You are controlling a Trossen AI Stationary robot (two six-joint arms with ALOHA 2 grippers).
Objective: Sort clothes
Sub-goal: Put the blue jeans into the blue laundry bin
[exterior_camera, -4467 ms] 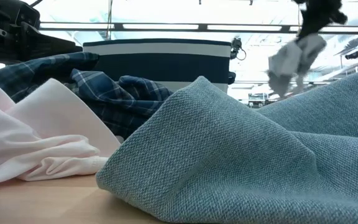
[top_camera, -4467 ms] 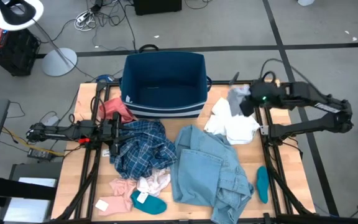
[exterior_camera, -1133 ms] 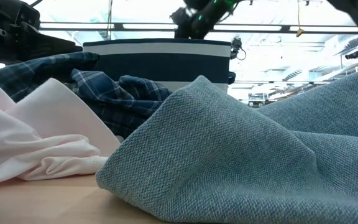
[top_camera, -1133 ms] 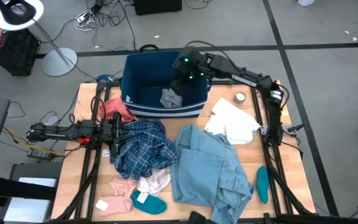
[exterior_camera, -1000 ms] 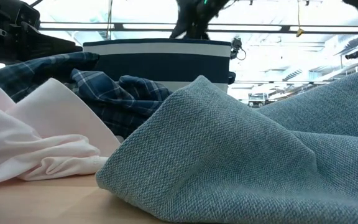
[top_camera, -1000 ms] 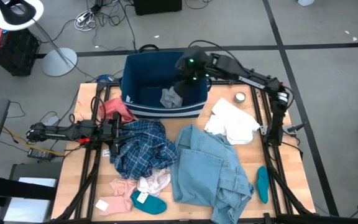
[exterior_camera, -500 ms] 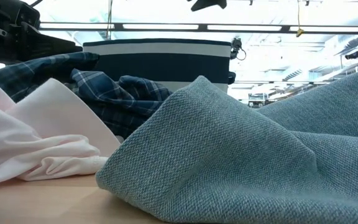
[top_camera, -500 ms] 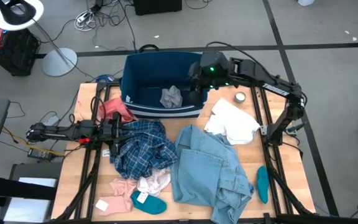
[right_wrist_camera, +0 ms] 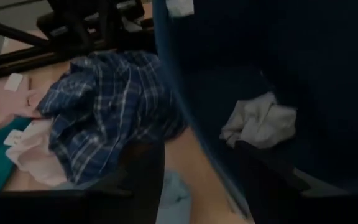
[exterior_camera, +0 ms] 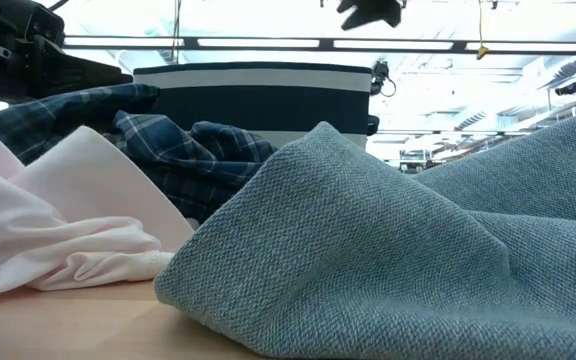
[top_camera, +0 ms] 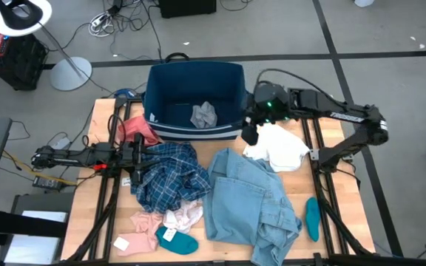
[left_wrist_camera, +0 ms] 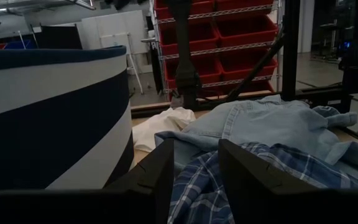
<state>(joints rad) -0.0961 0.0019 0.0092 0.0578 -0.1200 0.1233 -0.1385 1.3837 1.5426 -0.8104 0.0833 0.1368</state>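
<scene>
The dark blue bin (top_camera: 194,77) stands at the table's far edge with a grey-white piece (top_camera: 204,114) lying on its floor. My right gripper (top_camera: 248,131) hangs open and empty just outside the bin's right wall, above the far-left edge of a white piece (top_camera: 279,148). A light denim shirt (top_camera: 250,199), a plaid shirt (top_camera: 170,177), a coral-red piece (top_camera: 139,129), pink pieces (top_camera: 165,220) and teal socks (top_camera: 177,242) (top_camera: 313,218) lie on the table. My left gripper (top_camera: 140,159) waits open and level at the plaid shirt's left edge.
The bin's striped wall (left_wrist_camera: 55,118) rises right beside my left gripper. Dark frame rails (top_camera: 113,207) run along the table's left and right sides. Bare wood (top_camera: 331,185) shows at the right edge, beside the denim shirt.
My right gripper has drawn back from above the bin toward the table's right edge and a little nearer, crossing the bin's right wall, and now hangs over the white piece's edge. The grey-white piece has stayed on the bin's floor.
</scene>
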